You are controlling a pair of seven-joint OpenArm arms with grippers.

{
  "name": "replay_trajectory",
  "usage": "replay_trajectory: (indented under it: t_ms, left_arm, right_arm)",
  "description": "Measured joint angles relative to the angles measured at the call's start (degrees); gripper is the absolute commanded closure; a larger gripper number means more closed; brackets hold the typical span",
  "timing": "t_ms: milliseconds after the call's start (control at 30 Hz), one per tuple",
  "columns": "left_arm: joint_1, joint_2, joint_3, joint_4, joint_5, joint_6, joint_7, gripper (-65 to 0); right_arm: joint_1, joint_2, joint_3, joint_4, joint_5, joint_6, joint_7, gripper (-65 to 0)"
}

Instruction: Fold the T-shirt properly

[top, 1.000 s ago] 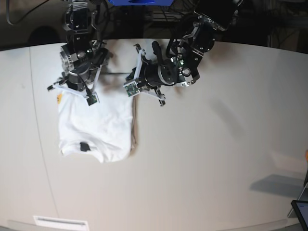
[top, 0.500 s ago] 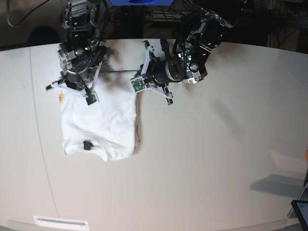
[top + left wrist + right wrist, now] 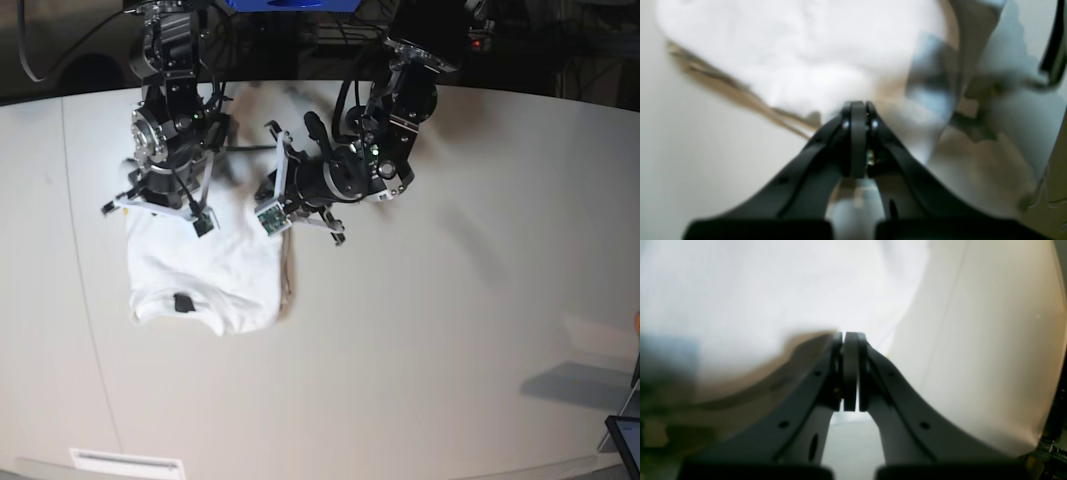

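The T-shirt [image 3: 205, 275] lies folded in a compact white block on the pale bench [image 3: 450, 320], in the left half of the base view, a little above mid-height. Its small dark neck label [image 3: 182, 302] shows near the lower edge of the block, and a thin tan strip runs down the block's right side. A small orange-yellow print is visible at the upper left edge.

Both arms reach down over the upper edge of the cloth. The right pincer [image 3: 160, 205] hangs at the upper left corner of the shirt, and the left pincer [image 3: 272, 212] sits at the upper right corner, just beside the tan strip.

In the left wrist view the left pincer [image 3: 857, 110] is clenched, its black fingers [image 3: 853, 140] pressed flat together. White cloth fills the upper part of that frame just beyond the tips, with a tan edge running diagonally to the left; the picture is too blurred to tell whether fabric is pinched between the tips.

In the right wrist view the right pincer [image 3: 850, 336] is likewise clenched, pads meeting along a narrow seam. Bright white fabric spreads across the upper left of that frame, and bare bench occupies the right. Whether cloth is caught here cannot be told either.
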Motion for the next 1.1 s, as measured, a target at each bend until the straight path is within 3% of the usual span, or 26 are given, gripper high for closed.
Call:
replay_trajectory:
  t_ms: [333,500,700,867,967,1100]
  left_arm:
    - [1.2,-5.6,-0.4,-1.1,-1.7,-0.4,-1.6,0.0]
    - [1.1,-7.9,-2.1,5.9,0.3,-0.4,1.3,0.0]
    - [-2.9,-5.4,-6.4,6.9,-0.2,-0.2,0.8,0.0]
    - [-7.3,-1.3,-6.3,0.7,0.0,-0.2,0.5,0.0]
    - [-9.5,1.1,-6.0,-4.4,0.1,-0.2,0.3,0.0]
    - [-13.5,3.2,-5.7,-11.0,0.3,-0.3,0.0,0.0]
  right_arm:
    - [-1.1,-0.3,0.2,-1.9,0.0,0.0,0.1,-0.1]
    - [1.8,-0.1,0.0,3.5,-0.3,0.0,-0.4,-0.1]
    - [6.6,0.1,-0.2,2.7,-0.4,0.0,-0.2,-0.1]
    - [11.3,0.1,-0.2,-3.3,0.0,0.0,0.0,-0.1]
    - [12.8,0.0,0.0,-7.2,0.0,0.0,3.9,-0.1]
    - [14.2,0.0,0.3,-12.6,0.0,0.1,4.8,-0.1]
